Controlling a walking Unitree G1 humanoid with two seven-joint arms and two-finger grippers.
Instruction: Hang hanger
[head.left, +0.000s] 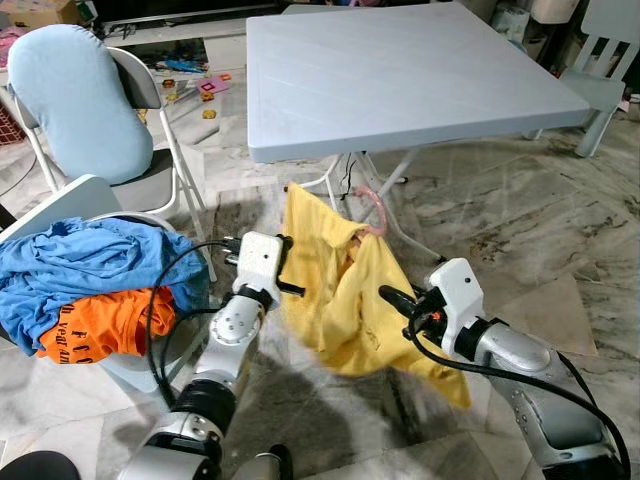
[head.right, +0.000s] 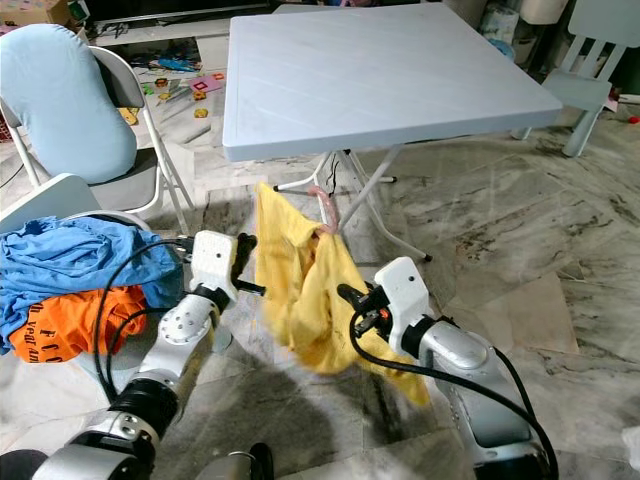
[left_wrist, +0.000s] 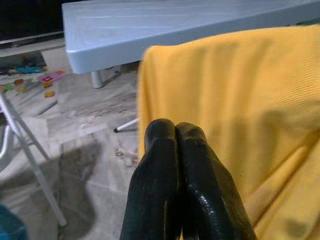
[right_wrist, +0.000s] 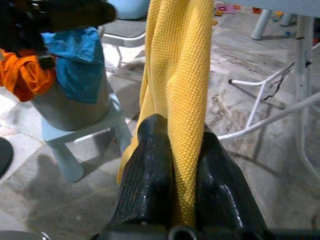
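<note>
The big gray-blue table (head.left: 400, 75) stands in front of the robot. Its near edge is just above and behind the yellow shirt (head.left: 345, 290). Its thin white legs (head.left: 405, 200) cross under it, right behind the cloth. That is risk no. 1, I think: if the shirt swings fwd, it could snag on a leg or bump the table's near edge.

On the left a folding chair (head.left: 150, 130) holds a blue cushion (head.left: 75, 100). Near it, at the robot's left, a gray tub on a small stool is piled w/ blue and orange clothes (head.left: 85, 290). The left arm has little side room there. A black cable loops close to that pile and could catch.

The yellow shirt hangs in the air btw. the two arms, on a pink hanger (head.left: 375, 205). Only the pink hook pokes out at the top (the rest is hidden in the cloth). The shirt sits lopsided, so it may slide off the hanger.

The right gripper (right_wrist: 182, 170) is clamped on a fold of the shirt low down. If it pulls, the cloth may drag off.

The left gripper (left_wrist: 175, 145) has its fingers pressed together beside the shirt's top edge; whether cloth is pinched, can't tell.

Open marble floor (head.left: 540, 230) lies to the right, so that's the free side.
</note>
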